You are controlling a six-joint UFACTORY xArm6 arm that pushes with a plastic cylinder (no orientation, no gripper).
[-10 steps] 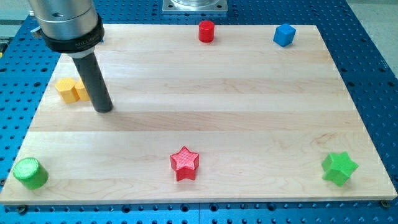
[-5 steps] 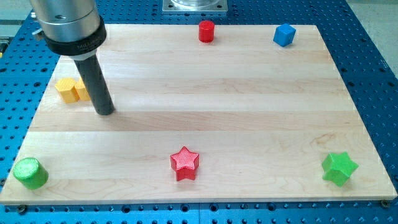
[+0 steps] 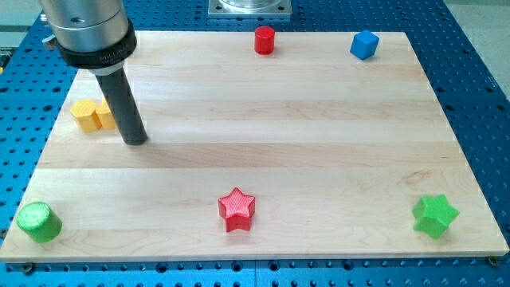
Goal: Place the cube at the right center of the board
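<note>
The blue cube (image 3: pixel 364 44) sits near the board's top right corner. My tip (image 3: pixel 135 141) rests on the board at the view's left, just right of and below the yellow block (image 3: pixel 92 115), far left of the cube. The rod covers the yellow block's right edge.
A red cylinder (image 3: pixel 264 39) stands at the top centre. A red star (image 3: pixel 237 209) lies at the bottom centre. A green star (image 3: pixel 435 215) is at the bottom right and a green cylinder (image 3: pixel 38 221) at the bottom left. The wooden board (image 3: pixel 319 127) lies on a blue perforated table.
My tip has hardly moved. No block has moved.
</note>
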